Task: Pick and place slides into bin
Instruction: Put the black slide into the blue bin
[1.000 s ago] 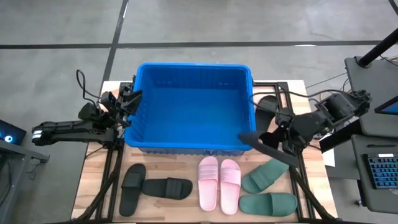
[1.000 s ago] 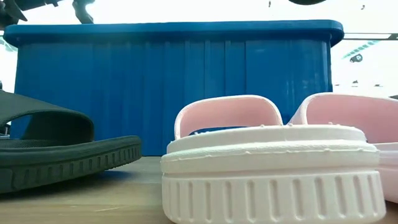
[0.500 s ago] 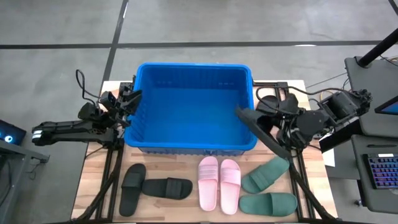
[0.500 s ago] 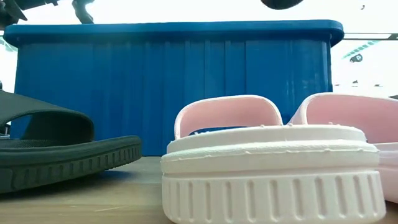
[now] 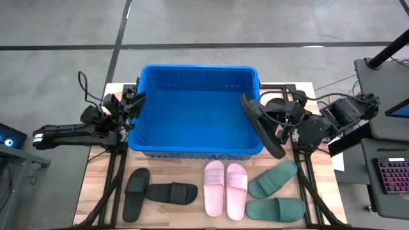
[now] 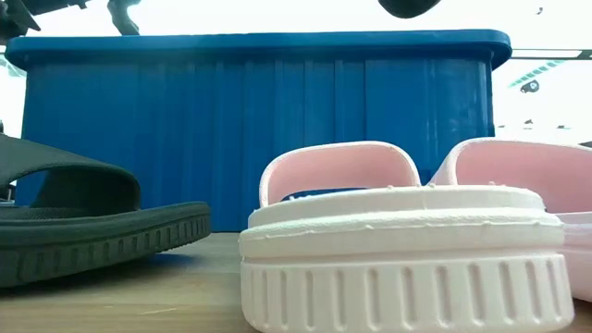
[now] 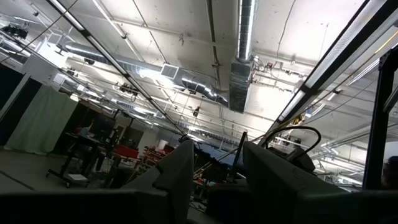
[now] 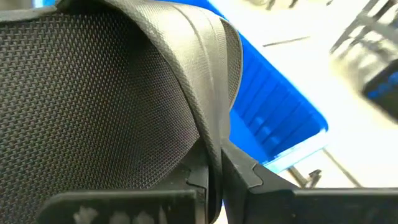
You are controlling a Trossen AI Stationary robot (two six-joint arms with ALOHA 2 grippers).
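Note:
My right gripper (image 5: pixel 281 124) is shut on a black slide (image 5: pixel 262 124), which hangs over the right rim of the blue bin (image 5: pixel 192 137); its end also shows at the top of the low view, black slide (image 6: pixel 412 7). On the table in front of the bin lie two black slides (image 5: pixel 156 191), two pink slides (image 5: pixel 225 188) and two green slides (image 5: pixel 275 195), soles down. Another black slide (image 5: pixel 276 104) lies right of the bin, partly hidden by my arm. My left gripper (image 5: pixel 135 102) stands open beside the bin's left wall, holding nothing. My right gripper pinches the black slide's strap at its edge (image 8: pixel 208 143) between the two fingers (image 8: pixel 245 174). The fingers come from the table's right, slanting down. The slide is lifted clear and turned on its side, its length running from near to far above the bin's right rim.
The bin (image 6: pixel 259 129) fills the table's middle, and its inside holds no slide. Dark frame rails (image 5: pixel 115 172) run along both sides of the wooden table. Desks with a keyboard (image 5: pixel 390 176) stand beyond the right edge.
My right gripper has turned at the wrist while moving toward the far side and slightly up. The black slide has swung about with it. It lay level across the bin's near right corner; now it stands on its side, its free end toward the far edge, over the bin's right rim.

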